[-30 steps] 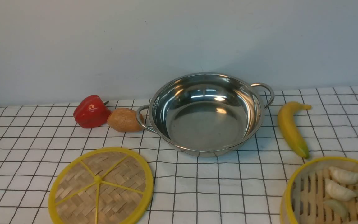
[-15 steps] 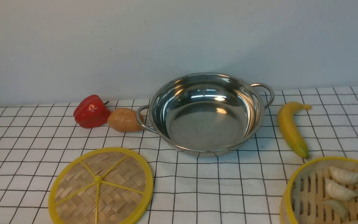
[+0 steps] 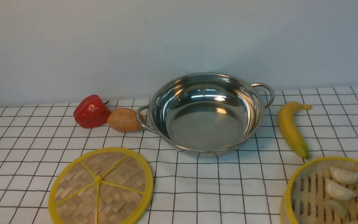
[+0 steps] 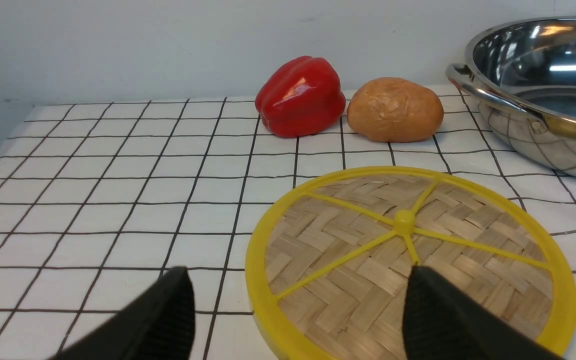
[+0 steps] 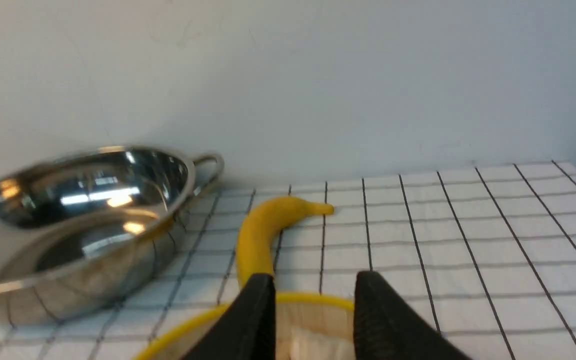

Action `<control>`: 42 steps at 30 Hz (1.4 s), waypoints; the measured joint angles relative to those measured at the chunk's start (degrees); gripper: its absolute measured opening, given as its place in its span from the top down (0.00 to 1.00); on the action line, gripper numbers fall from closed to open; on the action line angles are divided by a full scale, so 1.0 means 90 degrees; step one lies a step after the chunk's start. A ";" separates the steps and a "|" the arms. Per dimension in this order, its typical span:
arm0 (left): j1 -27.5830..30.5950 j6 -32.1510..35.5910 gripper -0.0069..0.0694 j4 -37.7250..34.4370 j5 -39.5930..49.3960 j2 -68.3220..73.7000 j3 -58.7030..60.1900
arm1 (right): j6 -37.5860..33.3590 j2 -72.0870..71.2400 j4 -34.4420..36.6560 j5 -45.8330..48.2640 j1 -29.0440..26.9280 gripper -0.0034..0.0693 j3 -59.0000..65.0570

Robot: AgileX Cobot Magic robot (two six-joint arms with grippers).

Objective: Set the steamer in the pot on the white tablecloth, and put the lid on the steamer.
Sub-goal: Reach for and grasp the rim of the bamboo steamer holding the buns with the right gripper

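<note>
The pot point(image 3: 207, 124) stands empty at the back middle of the white tablecloth point(image 3: 26, 140). At the near left the lid point(image 3: 110, 193) lies flat. My left gripper point(image 4: 298, 269) hangs open over the lid's point(image 4: 368, 280) near edge and touches nothing. The steamer point(image 3: 322, 159), with dumplings on its slats, sits at the near right, cut off by the picture's edge. In the right wrist view my right gripper point(image 5: 314, 274) hangs part open above the steamer's rim and holds nothing. Neither arm shows in the front view.
A red pepper point(image 3: 91, 111) and a brown potato point(image 3: 124, 119) lie just left of the pot's handle. A banana point(image 3: 291, 129) lies between the pot and the steamer. A pale wall closes the back of the table.
The steamer has not shifted in the front view. The pot, the lid and the other things have not moved.
</note>
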 joint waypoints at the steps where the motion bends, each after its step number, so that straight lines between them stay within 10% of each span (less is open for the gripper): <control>1: 0.0000 0.0000 0.23 0.0000 0.0000 0.0000 0.0000 | -0.0016 0.0000 0.0096 0.0000 0.0000 0.62 -0.0253; 18: 0.0000 0.0000 0.23 0.0000 0.0000 0.0000 0.0000 | -0.0124 0.1211 0.2834 0.1702 0.0000 0.62 -0.2766; 28: 0.0000 0.0000 0.23 0.0000 0.0000 0.0000 0.0000 | -0.3417 0.3607 0.4058 0.4864 0.0000 0.62 -0.3870; 42: 0.0000 0.0000 0.23 0.0000 0.0000 0.0000 0.0000 | -0.3956 0.6997 0.3240 0.5569 0.0000 0.60 -0.5232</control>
